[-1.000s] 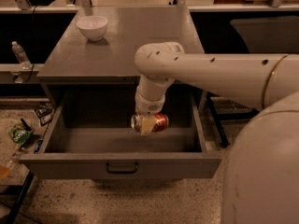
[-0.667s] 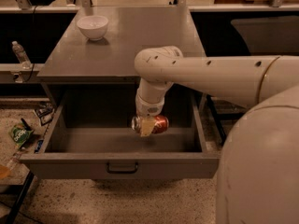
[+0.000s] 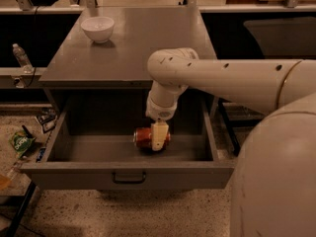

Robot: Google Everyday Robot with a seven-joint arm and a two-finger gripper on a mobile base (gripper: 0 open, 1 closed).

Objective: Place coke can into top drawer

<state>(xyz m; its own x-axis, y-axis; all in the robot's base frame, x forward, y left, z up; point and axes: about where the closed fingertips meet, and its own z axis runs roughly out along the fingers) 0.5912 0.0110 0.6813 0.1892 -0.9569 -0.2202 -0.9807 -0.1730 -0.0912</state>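
Observation:
The coke can [image 3: 143, 138] is red with silver ends and lies on its side low inside the open top drawer [image 3: 74, 175], near the middle of the drawer floor. My gripper [image 3: 156, 135] reaches down into the drawer from the white arm and is open at the coke can. One pale finger [image 3: 159, 136] crosses the front of the can; the other is hidden behind it. The can rests on the drawer floor. The drawer's dark pull handle [image 3: 128, 177] sits at the centre of its front panel.
A white bowl [image 3: 98, 28] stands at the back left of the grey cabinet top [image 3: 133, 53]. A water bottle [image 3: 20, 57] stands on a ledge at the left. A green bag [image 3: 20, 143] and litter lie on the floor left of the drawer.
My gripper has opened and let go of the coke can, which now lies lower in the drawer. The drawer and the bowl have not moved.

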